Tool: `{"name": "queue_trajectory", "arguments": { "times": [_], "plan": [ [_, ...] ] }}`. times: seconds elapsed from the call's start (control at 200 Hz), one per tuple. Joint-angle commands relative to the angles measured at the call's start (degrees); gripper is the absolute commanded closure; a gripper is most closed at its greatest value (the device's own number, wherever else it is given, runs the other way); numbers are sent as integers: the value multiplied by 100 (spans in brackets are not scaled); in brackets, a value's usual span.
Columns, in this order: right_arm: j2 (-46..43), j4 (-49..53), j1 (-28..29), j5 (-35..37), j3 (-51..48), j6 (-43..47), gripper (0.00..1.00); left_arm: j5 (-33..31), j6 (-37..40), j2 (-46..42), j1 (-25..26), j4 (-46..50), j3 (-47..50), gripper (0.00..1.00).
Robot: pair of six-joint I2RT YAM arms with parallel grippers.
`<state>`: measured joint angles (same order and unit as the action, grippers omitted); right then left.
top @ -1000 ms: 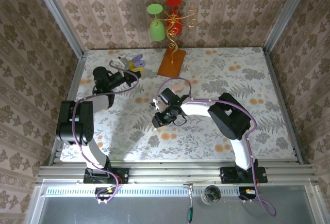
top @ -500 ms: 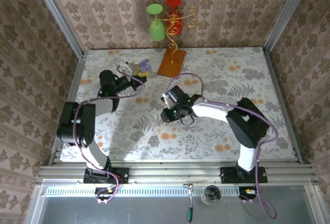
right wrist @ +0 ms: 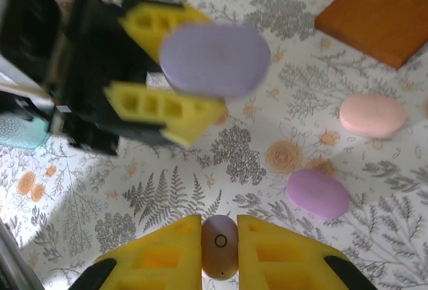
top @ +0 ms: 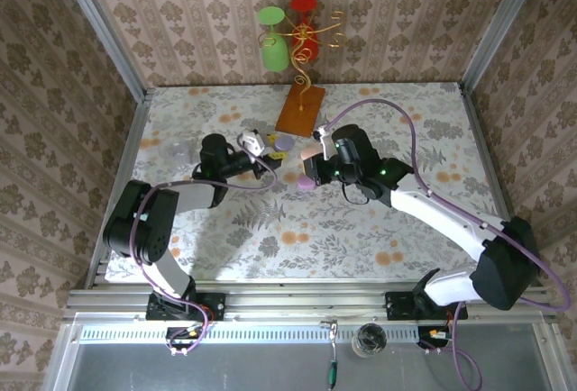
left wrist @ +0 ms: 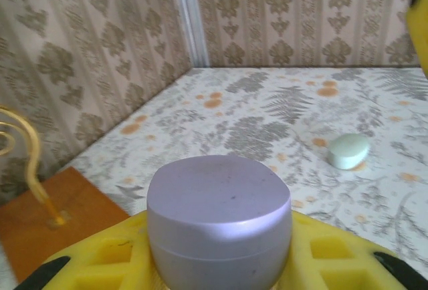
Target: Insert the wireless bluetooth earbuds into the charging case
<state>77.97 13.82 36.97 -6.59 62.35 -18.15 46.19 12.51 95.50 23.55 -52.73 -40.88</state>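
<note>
Earbud, pinkish, pinched between yellow fingers of right gripper, jaws closed on it, above the table. Left gripper just left of it, clamped on lilac case. Below on the floral cloth: purple case, pink case farther back toward the wooden base. Mint case lies well apart.

No legible text; small ring mark on pinkish earbud.

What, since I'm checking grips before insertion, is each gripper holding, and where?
Left gripper: lavender case, clamped across its sides. Right gripper: pinkish earbud, pinched between the fingertips.
</note>
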Motion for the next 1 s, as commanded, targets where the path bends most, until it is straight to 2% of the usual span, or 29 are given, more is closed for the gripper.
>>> {"name": "queue_trajectory", "arguments": {
  "times": [0.0, 0.05, 0.085, 0.22, 0.375, 0.625, 0.85, 0.995],
  "plan": [
    [-98, -34, -49, 84, 55, 269, 82, -22, 73, -128, 218, 107, 94, 80],
    [-48, 5, -58, 15, 134, 245, 82, -18, -17, -104, 222, 96, 74, 80],
    [-31, -3, -58, -21, 149, 216, 82, -20, -67, -88, 420, 68, 64, 80],
    [-83, -99, -143, -87, 22, 70, 82, 121, -783, 119, 431, -440, 46, 80],
    [-28, -106, -321, -118, -231, -105, 82, 172, -1181, 234, 427, -1022, 209, 80],
    [223, 44, -384, 116, -971, -530, 82, 160, -1314, 133, 349, -1112, 408, 79],
    [698, -620, -284, -33, -1985, -1303, 82, 90, -1238, -90, 326, -1056, 642, 79],
    [1092, -996, -195, 14, -2283, -1646, 82, 149, -1275, -106, 325, -1039, 637, 79]
  ]
}}
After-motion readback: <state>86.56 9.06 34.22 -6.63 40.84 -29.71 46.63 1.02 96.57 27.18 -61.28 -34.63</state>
